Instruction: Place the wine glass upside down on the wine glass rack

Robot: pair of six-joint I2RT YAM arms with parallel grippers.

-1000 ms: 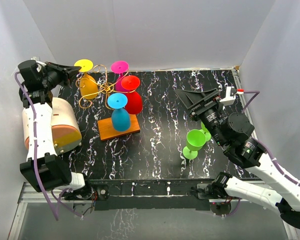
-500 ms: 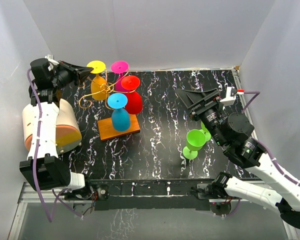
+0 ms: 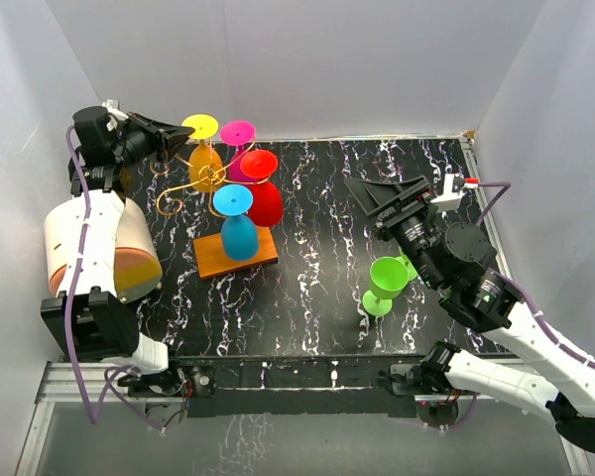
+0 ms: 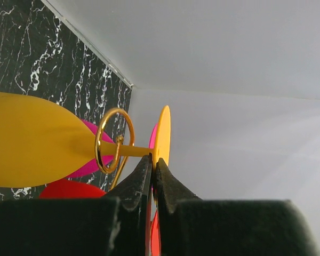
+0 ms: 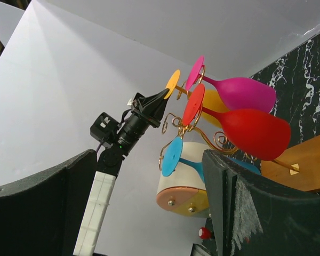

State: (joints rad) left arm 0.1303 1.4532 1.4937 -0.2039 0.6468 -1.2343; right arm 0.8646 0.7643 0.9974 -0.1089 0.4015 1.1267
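At the left gripper (image 4: 153, 160): pinched nearly closed on the thin edge of the flat foot (image 4: 164, 136) of the yellow wine glass (image 4: 37, 141), with only that disc between the tips. Holds the glass upside down, its stem threaded through a gold loop (image 4: 98, 144) of the wine glass rack (image 3: 214, 177). Hangs on the rack's eleven o'clock side in the top view, with a pink glass (image 3: 238, 132) at one o'clock, a red glass (image 3: 268, 205) at four and a blue glass (image 3: 239, 238) at six around the post.

At the right gripper (image 3: 389, 193): spread wide, carrying nothing, near a green glass (image 3: 388, 275) and at its twelve o'clock. Stands upright, that one, toward four o'clock on the table (image 3: 317, 268).

Probably light, stiff plastic, smooth enough to slip or swing from an edge pinch. Best taken by the foot or stem, as here, rather than the rounded bowl. Calls for the foot to rest on the loop before any release.
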